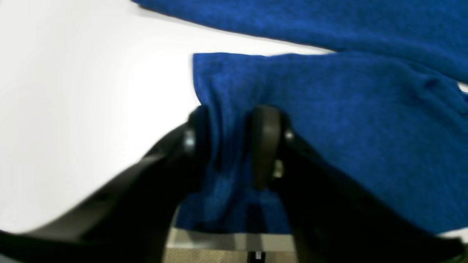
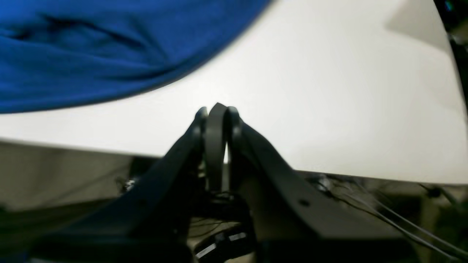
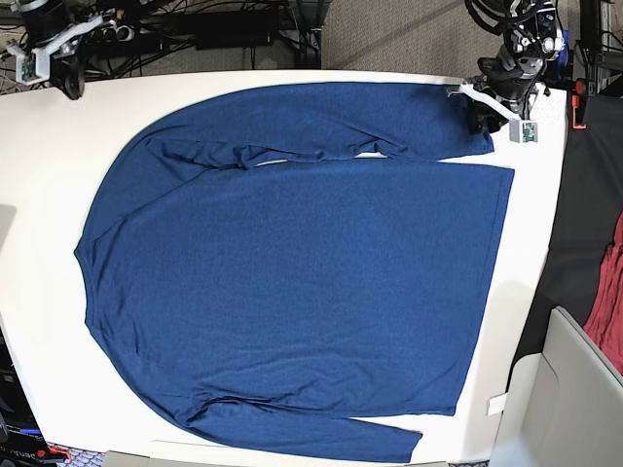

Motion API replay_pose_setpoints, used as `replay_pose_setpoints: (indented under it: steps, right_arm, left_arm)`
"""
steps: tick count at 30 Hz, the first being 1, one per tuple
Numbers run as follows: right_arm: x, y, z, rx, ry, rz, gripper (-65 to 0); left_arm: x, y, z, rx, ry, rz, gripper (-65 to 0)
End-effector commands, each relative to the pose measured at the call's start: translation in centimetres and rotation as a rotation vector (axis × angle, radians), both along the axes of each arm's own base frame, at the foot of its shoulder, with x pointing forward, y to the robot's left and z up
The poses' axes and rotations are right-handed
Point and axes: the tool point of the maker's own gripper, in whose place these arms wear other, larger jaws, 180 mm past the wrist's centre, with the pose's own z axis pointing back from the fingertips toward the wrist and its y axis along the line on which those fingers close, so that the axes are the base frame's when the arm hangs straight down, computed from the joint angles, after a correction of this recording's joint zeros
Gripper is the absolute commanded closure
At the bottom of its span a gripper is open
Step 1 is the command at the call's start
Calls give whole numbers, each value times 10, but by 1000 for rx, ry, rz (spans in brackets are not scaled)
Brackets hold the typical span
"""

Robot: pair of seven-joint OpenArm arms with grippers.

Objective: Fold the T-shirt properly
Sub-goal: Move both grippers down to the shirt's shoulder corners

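1. My T-shirt [image 3: 292, 282] lies spread flat across the white tabletop [image 3: 39, 243]; no body fold is made, so I judge nearly all the folding is left.
2. My left gripper [image 1: 234, 135] is closing on the cuff of the far sleeve [image 3: 321, 126], near the tabletop's back corner.
3. My right gripper [image 2: 217, 120] is closed on nothing, off the shirt.
4. Count: 1 shirt, 2 sleeves, 2 grippers.

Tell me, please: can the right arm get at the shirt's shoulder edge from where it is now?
Probably yes. The right gripper is shut and hovers near the table corner, and only bare tabletop lies between it and the T-shirt.
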Motion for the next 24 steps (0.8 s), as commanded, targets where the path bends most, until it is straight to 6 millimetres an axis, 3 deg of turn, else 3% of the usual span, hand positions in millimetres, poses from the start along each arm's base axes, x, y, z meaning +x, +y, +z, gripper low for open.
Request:
replay_pose_setpoints:
  steps: [1, 5, 9, 12, 18, 21, 24]
  right_arm:
    - [6, 2, 9, 0, -26, 15, 0]
    - [13, -2, 2, -12, 21, 0, 0]
    - [25, -3, -4, 8, 57, -20, 0]
    - [36, 6, -5, 130, 88, -38, -11]
    - [62, 30, 6, 363, 80, -29, -163]
    - [65, 33, 2, 407, 62, -59, -166]
    - [61, 26, -13, 435, 91, -103, -167]
  left_arm:
    - [-19, -8, -13, -19, 94, -27, -106]
    - [-16, -9, -9, -17, 81, -33, 0]
    - [-12, -8, -3, -11, 64, -33, 0]
    - [-12, -7, -3, -8, 64, -33, 0]
    - [-12, -8, -3, -9, 65, -36, 0]
    - [-12, -9, -3, -12, 65, -38, 0]
    - [-12, -7, -3, -9, 64, -34, 0]
